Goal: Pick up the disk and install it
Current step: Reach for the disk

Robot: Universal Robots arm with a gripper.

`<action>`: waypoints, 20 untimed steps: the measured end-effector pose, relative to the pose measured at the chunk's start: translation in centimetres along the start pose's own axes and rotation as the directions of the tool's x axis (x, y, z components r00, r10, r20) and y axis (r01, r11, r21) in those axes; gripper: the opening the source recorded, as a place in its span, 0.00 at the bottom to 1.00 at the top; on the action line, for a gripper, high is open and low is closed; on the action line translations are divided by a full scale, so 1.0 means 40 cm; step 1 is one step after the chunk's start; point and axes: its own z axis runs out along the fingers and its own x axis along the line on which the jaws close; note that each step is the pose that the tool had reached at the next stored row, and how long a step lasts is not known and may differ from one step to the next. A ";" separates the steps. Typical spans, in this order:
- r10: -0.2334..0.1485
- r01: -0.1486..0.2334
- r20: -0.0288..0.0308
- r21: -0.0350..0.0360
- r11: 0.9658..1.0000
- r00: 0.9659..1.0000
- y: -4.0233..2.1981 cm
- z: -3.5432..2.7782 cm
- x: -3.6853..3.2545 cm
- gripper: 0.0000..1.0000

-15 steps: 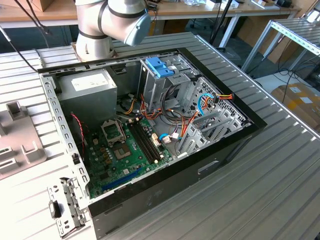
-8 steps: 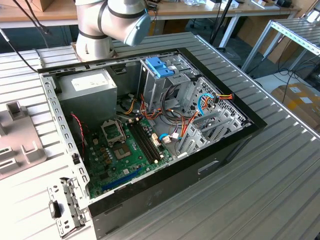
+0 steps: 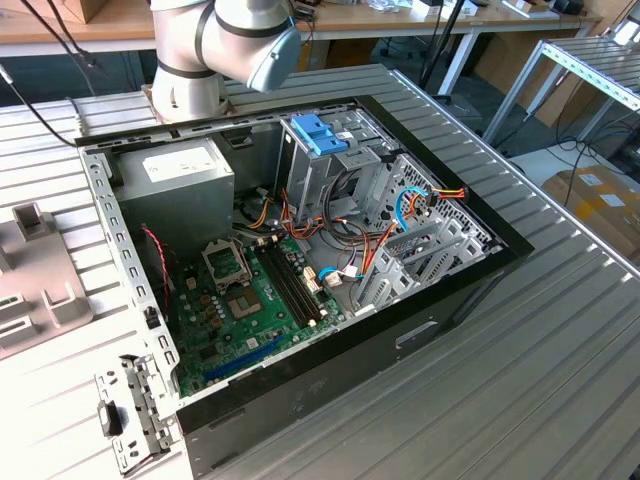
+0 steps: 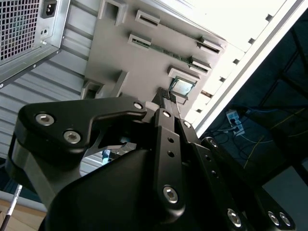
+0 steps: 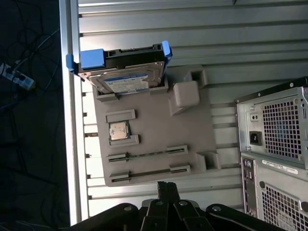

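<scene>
The disk (image 5: 122, 72) is a dark grey drive with a white-and-blue label and light-blue rails along its edges. It stands on edge in a slot at one end of a grey fixture plate (image 5: 154, 130) in the first wrist view. My gripper (image 5: 166, 185) hovers over the plate's opposite end, well apart from the disk, its two black fingers pressed together with nothing between them. In the second wrist view the gripper (image 4: 166, 95) points at the same plate (image 4: 144, 62).
A processor chip (image 5: 118, 130) and two memory sticks (image 5: 144, 155) also sit in the plate. The open computer case (image 3: 300, 250) lies on the slatted table, and its drive cage carries a blue bracket (image 3: 320, 135). The case's rear panel (image 5: 274, 139) is beside the plate. The table edge (image 5: 72, 144) runs close by the disk.
</scene>
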 end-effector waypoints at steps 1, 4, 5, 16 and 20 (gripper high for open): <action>0.000 0.000 0.000 0.000 1.000 1.000 0.000 0.000 0.002 0.11; 0.000 0.000 0.000 0.000 1.000 1.000 -0.001 0.000 0.008 0.11; 0.000 0.000 0.000 0.000 1.000 1.000 -0.001 0.000 0.011 0.11; 0.000 0.000 0.000 0.000 1.000 1.000 -0.002 0.000 0.032 0.11; 0.000 0.000 0.000 0.000 1.000 1.000 -0.003 0.000 0.042 0.11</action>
